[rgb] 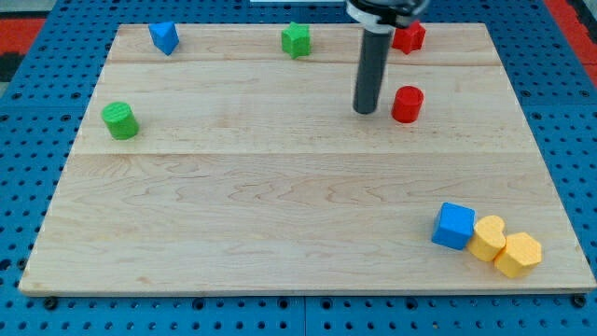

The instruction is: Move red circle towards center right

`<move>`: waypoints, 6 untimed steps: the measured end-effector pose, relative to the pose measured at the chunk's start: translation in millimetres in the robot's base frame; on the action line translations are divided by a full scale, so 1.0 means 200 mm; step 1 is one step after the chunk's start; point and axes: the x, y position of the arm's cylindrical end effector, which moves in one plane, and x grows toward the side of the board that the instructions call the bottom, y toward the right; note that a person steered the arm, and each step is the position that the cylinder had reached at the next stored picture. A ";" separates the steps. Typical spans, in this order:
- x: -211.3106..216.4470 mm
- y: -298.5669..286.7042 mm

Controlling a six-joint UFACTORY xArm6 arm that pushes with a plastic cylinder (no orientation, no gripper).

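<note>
The red circle, a short red cylinder, stands on the wooden board in the upper right part of the view. My tip rests on the board just to the left of the red circle, with a small gap between them. The dark rod rises from the tip to the view's top edge.
A second red block sits at the top, right of the rod. A green block and a blue block lie along the top. A green cylinder is at the left. A blue cube and two yellow blocks cluster at the bottom right.
</note>
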 end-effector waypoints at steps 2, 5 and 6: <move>-0.05 0.18; 0.14 0.60; 0.14 0.60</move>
